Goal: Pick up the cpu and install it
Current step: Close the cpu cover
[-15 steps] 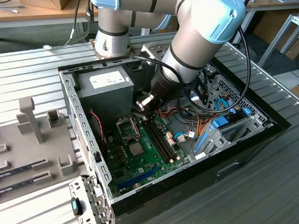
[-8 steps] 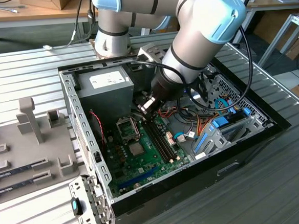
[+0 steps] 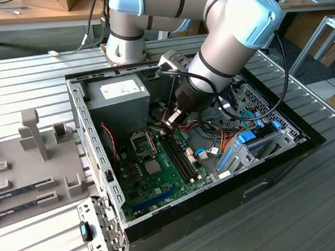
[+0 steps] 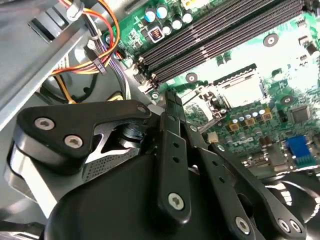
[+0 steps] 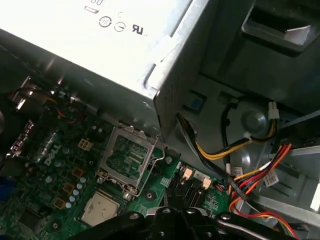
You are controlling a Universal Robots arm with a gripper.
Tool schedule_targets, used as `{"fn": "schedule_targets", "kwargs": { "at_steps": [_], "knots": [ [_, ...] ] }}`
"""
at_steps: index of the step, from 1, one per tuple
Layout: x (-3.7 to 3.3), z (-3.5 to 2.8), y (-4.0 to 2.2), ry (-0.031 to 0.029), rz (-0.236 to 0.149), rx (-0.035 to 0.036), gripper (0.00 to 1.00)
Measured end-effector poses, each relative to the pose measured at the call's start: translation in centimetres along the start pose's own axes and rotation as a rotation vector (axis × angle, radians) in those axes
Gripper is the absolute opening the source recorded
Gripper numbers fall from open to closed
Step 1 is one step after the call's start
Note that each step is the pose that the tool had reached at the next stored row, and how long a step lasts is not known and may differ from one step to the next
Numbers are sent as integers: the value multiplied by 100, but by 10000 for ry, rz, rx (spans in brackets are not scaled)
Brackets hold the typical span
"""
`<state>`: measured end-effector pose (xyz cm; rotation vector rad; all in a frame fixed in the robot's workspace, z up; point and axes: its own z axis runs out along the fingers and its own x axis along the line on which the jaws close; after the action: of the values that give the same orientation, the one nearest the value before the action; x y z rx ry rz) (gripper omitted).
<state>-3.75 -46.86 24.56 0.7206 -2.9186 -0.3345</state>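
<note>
The cpu (image 3: 153,166) is a small silvery square with a pale rim. It lies flat on the green motherboard beside the silvery metal socket frame (image 3: 143,143), and shows in both wrist views (image 4: 300,114) (image 5: 100,207). The socket frame (image 5: 127,160) stands open with its metal lever out, and its inside (image 4: 240,87) is bare. My gripper (image 3: 170,120) hangs inside the open computer case, above the board between the socket and the memory slots. Its fingers (image 4: 171,96) meet at the tips with nothing between them. It is apart from the cpu.
The grey power-supply box (image 3: 119,97) fills the case's back corner. Long black memory slots (image 3: 178,156) run beside the socket. Orange and yellow cable bundles (image 5: 250,175) lie close to the gripper. A grey fixture tray (image 3: 38,169) with memory sticks sits outside the case at the exterior view's left.
</note>
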Motion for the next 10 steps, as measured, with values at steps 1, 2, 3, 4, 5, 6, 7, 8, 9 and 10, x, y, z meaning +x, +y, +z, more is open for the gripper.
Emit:
{"fn": "schedule_targets", "kwargs": {
  "at_steps": [1,2,3,4,5,6,7,8,9,10],
  "knots": [
    [0,4,-1,44,-218,-8,11],
    [0,4,-2,65,-350,-27,11],
    [-5,4,-4,25,-496,-157,11],
    [-13,3,-8,-71,-620,-380,11],
    [-23,1,-13,-191,-750,-650,11],
    [-26,0,-14,-288,-883,-874,11],
    [-26,3,-15,-324,-1139,-1048,11],
    [-27,11,-15,-288,-1428,-1123,11],
    [-30,19,-13,-274,-1477,-1126,11],
    [-35,30,-9,-273,-1491,-1127,11]
  ]
}}
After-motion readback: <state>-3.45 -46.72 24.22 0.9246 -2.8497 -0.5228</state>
